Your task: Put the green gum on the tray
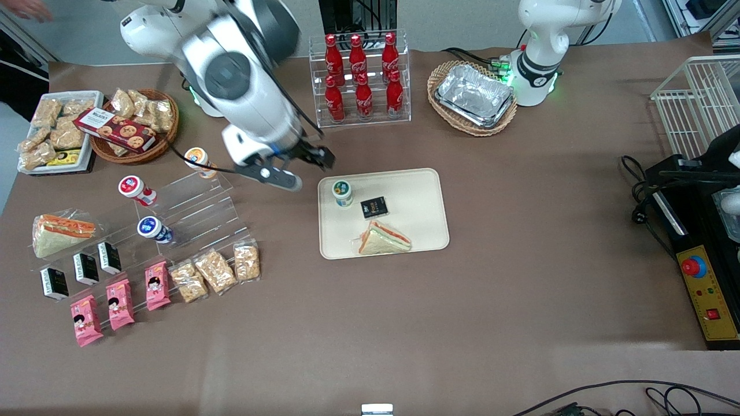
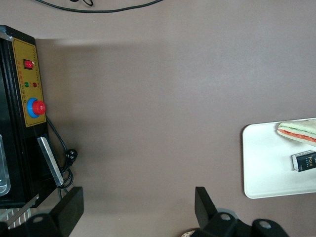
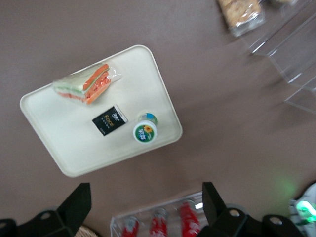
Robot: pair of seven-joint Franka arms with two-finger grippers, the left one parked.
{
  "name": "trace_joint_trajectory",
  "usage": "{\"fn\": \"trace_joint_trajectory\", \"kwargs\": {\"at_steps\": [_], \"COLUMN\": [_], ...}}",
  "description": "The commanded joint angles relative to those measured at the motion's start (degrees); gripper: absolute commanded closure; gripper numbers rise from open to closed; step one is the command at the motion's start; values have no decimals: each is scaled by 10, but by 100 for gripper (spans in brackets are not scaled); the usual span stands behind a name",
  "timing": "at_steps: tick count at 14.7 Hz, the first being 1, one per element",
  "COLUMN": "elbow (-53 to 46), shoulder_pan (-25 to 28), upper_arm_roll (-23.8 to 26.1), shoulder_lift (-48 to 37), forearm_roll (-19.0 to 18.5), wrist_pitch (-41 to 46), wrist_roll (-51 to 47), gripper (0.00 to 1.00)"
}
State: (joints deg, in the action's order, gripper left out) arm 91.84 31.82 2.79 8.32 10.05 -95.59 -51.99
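The green gum [image 1: 342, 192] stands upright on the cream tray [image 1: 419, 196], in the tray corner nearest the working arm. In the right wrist view the gum [image 3: 144, 131] shows its white lid with a green ring, on the tray [image 3: 54, 143]. My right gripper [image 1: 321, 157] hangs above the table beside that tray corner, between the tray and the cola rack. In the right wrist view the gripper [image 3: 145, 197] is open and empty. The tray edge also shows in the left wrist view [image 2: 261, 163].
A wrapped sandwich [image 1: 383, 238] and a black packet [image 1: 373, 207] lie on the tray. A rack of cola bottles [image 1: 359, 78] stands farther from the camera. An acrylic stand with an orange-labelled bottle [image 1: 197, 157] and a blue-labelled bottle [image 1: 152, 229] is toward the working arm's end.
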Motion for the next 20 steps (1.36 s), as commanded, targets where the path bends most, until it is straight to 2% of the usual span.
{"fn": "trace_joint_trajectory", "kwargs": {"at_steps": [1, 2, 5, 9, 11, 12, 17, 18, 20], "elbow": [-103, -98, -61, 65, 142, 137, -3, -7, -3], "shoulder_pan": [-67, -89, -160, -260, -269, -269, -272, -275, -279], "upper_arm_roll": [2, 2, 3, 0, -3, -14, -38, -38, -38], "shoulder_lift": [8, -20, -44, -97, -145, -144, -89, -88, -88], "forearm_roll": [4, -8, -63, -71, -76, -81, -84, -100, -107], "wrist_pitch": [121, 117, 99, -5, -63, -59, 32, 33, 34], "wrist_roll": [169, 235, 350, 528, 537, 538, 532, 532, 536], "gripper": [0, 0, 0, 0, 0, 0, 0, 0, 0]}}
